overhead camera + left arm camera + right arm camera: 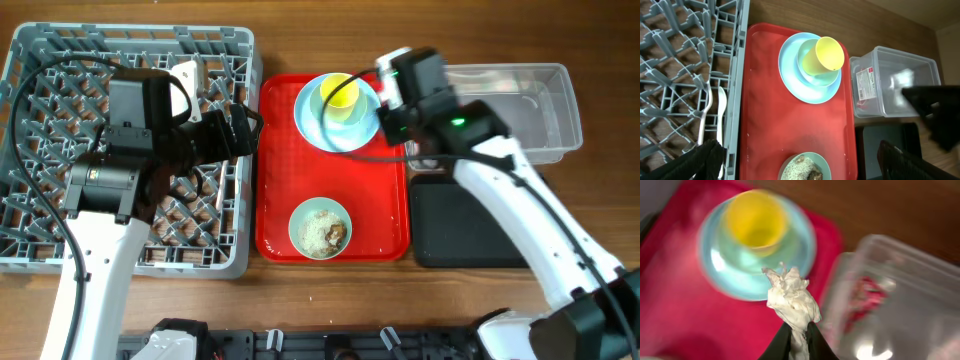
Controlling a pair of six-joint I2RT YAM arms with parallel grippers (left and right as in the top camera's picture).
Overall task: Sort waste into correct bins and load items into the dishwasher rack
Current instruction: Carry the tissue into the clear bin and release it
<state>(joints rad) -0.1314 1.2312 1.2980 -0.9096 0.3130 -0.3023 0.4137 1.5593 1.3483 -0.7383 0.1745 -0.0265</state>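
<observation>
The crumpled white tissue [791, 297] is held pinched in the narrowed right gripper [799, 332] just beside the clear tub [900, 295], evidently so that it can be dropped in with the red wrapper [866, 86] lying there.

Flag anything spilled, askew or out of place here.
Nothing looks spilled. The yellow cup leans tilted inside the blue bowl, and the green bowl on the red tray holds crumbs.

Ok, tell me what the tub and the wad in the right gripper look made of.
Tub: clear, glossy plastic, apparently; see-through walls, bright glare. Wad in the right gripper: likely soft matte white tissue paper, crumpled into folds.
</observation>
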